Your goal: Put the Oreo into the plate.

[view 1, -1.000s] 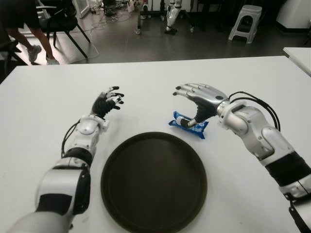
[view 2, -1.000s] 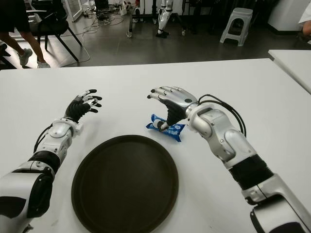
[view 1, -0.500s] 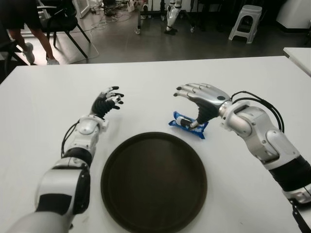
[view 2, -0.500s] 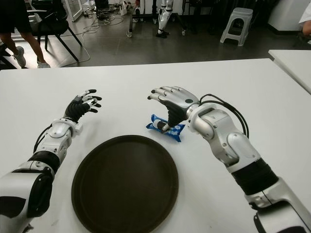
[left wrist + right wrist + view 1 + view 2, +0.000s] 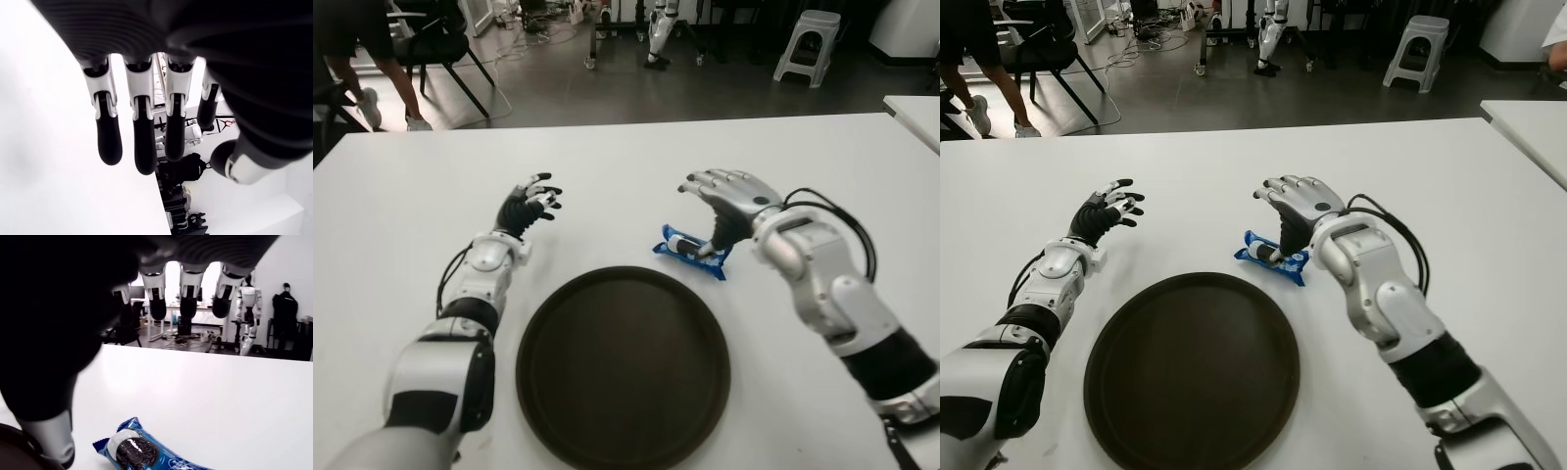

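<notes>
Your left hand (image 5: 530,204) showed over the white table (image 5: 401,196), up and left of the plate (image 5: 623,367), fingers spread and holding nothing. The dark round plate had nothing in it. The Oreo (image 5: 691,253) lay on the table just past the plate's far right rim. Your right hand (image 5: 726,201) hovered directly over it, fingers extended, nothing grasped. Only your right wrist view showed the printed cookie on the wrapper and the thumb tip (image 5: 56,446) beside the packet's end.
</notes>
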Motion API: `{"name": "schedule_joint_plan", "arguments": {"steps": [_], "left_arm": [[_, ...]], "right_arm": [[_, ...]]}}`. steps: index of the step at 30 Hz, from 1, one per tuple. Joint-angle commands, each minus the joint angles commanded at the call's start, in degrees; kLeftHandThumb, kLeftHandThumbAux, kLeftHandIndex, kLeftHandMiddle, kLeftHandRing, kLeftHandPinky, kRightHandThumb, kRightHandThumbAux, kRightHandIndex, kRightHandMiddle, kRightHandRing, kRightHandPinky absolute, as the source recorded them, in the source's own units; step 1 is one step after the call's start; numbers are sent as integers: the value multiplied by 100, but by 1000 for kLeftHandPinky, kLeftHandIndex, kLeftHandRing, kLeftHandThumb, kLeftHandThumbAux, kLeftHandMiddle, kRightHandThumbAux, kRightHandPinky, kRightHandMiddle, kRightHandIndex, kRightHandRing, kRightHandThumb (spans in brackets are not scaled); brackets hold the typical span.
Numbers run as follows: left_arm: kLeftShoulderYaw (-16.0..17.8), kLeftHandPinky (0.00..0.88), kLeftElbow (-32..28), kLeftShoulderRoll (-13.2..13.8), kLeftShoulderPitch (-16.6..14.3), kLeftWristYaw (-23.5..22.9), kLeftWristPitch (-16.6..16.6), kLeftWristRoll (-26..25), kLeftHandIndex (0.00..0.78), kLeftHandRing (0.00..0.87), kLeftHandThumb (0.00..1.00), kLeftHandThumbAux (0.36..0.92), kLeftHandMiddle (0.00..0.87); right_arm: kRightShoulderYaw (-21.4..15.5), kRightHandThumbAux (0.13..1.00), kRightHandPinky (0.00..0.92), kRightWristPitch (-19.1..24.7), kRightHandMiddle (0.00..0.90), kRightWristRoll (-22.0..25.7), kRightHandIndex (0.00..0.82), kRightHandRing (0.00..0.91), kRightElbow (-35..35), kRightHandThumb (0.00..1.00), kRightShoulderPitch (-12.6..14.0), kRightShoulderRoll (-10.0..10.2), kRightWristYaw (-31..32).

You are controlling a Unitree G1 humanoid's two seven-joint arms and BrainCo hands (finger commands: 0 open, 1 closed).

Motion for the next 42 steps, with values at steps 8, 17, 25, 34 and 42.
{"name": "schedule_joint_plan", "arguments": {"steps": [8, 17, 25, 34, 42], "left_arm": [[-6, 404, 9, 1, 1, 8, -11, 7, 162, 352, 170, 629, 306], [16, 409, 5, -10, 6, -7, -44, -19, 166, 357, 183, 630, 313], [30, 412, -9, -24, 14, -23, -69, -41, 169, 359, 186, 627, 314], [21, 403, -17, -29, 17, -32, -71, -39, 167, 357, 177, 613, 313], [21, 391, -27, -28, 24, -71, -49, -51, 162, 349, 178, 616, 305]], "right_arm": [[27, 737, 4, 327, 0, -444, 0, 0, 123, 0, 19, 211, -242], [47, 722, 1, 530, 0, -635, 0, 0, 199, 0, -5, 374, -295], [40, 711, 11, 644, 0, -712, 0, 0, 286, 0, -14, 471, -326], [93, 708, 16, 603, 3, -674, 5, 0, 569, 0, -41, 555, -432], [285, 706, 29, 573, 19, -704, 16, 8, 931, 0, -93, 660, -438]]}}
